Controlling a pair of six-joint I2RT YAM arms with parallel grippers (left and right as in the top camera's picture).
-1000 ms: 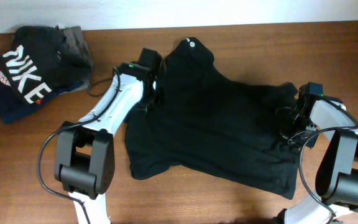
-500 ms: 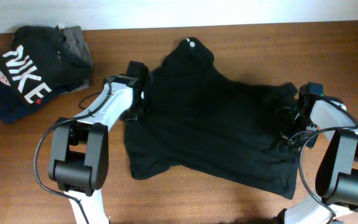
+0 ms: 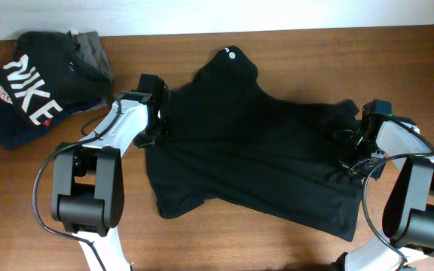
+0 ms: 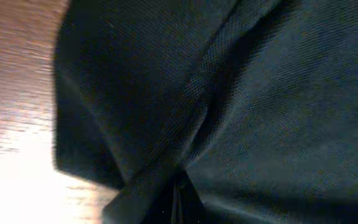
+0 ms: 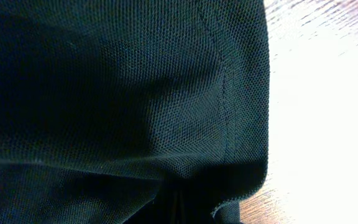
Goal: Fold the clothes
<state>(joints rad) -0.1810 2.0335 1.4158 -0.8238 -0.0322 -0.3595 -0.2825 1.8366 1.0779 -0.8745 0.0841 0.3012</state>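
The clothes (image 3: 255,150), a plain black T-shirt with a small white mark (image 3: 232,53) at the collar, lie spread across the middle of the table. My left gripper (image 3: 155,124) is shut on the shirt's left edge, and black fabric (image 4: 229,93) fills the left wrist view, bunching into the closed jaws at the bottom. My right gripper (image 3: 355,154) is shut on the shirt's right edge. In the right wrist view a stitched hem (image 5: 225,112) runs down toward the closed jaws. The fingers of both grippers pinch the cloth from above.
A pile of garments sits at the back left: a dark one with white NIKE lettering (image 3: 32,90) over a grey folded one (image 3: 93,47). Bare wooden table (image 3: 224,241) lies in front of the shirt. The table's back edge meets a white wall.
My left gripper has moved left with the shirt's edge in it, drawing that side outward and widening the shirt. The right arm has stayed in place.
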